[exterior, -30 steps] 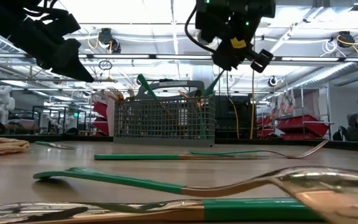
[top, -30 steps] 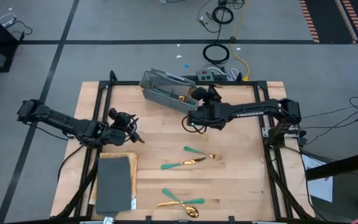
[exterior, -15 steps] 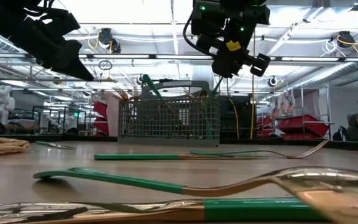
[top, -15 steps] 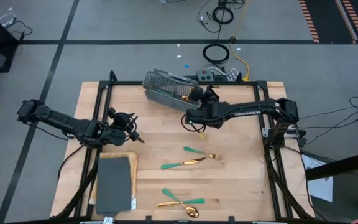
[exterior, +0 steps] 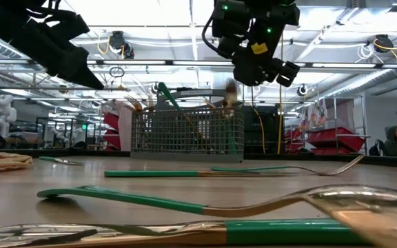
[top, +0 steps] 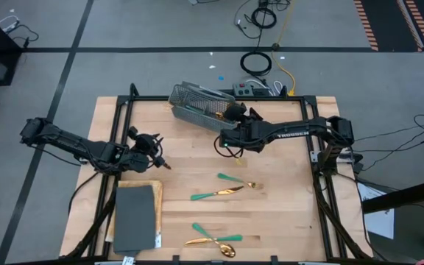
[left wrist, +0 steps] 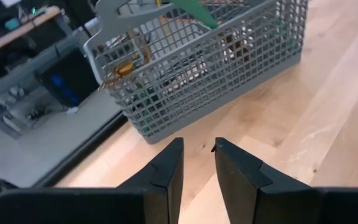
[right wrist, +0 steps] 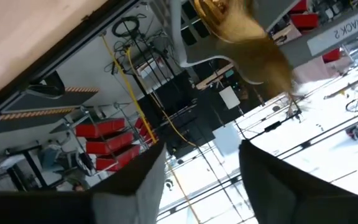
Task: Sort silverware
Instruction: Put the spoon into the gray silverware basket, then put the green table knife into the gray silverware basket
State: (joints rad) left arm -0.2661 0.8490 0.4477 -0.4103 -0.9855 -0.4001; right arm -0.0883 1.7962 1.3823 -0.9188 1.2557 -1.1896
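- We count five pieces of silverware lying loose on the tabletop: a fork and a second teal-handled piece mid-table, another farther left, and a crossed pair near the front edge.
- One more gold-headed piece shows blurred just above the basket rim, below the right gripper; its fingers are spread and touch nothing.
- The grey wire-mesh basket stands at the far edge of the tabletop, holding several gold-and-teal pieces; we cannot count them.
- The left gripper hovers at the left side of the tabletop, well apart from the basket; its fingers are slightly parted and hold nothing.
- A dark grey tray on a tan cloth lies at the front left corner.
- Bare wood lies between the basket and the loose pieces.
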